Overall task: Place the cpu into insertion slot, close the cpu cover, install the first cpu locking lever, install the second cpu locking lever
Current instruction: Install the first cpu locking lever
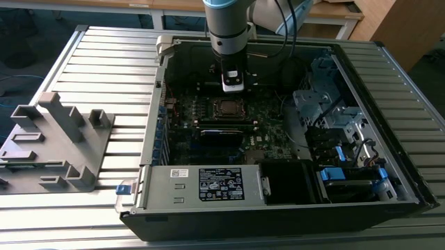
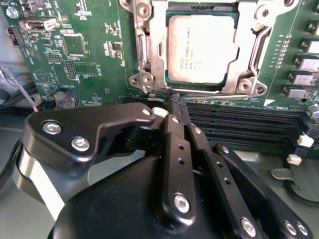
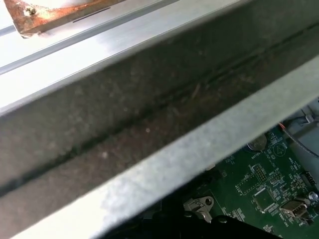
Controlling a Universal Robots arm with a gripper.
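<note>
cpu (image 2: 202, 47) seated, cpu cover (image 2: 149, 55) down, both just ahead of claw (image 2: 178, 107). Claw pinched together, empty. Lever step, I'd say; calls for tips squarely on the locking lever (image 2: 209, 93).

A silvery table (image 1: 104, 57) of long ribbed metal slats carries an open black computer case (image 1: 208, 221) lying on its side. A grey fixture (image 1: 56, 140) with upright blocks rests on the slats at the exterior view's left, apart from the case.

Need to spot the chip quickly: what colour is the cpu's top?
Dull silvery grey; the cpu shows best in the second wrist view.
</note>
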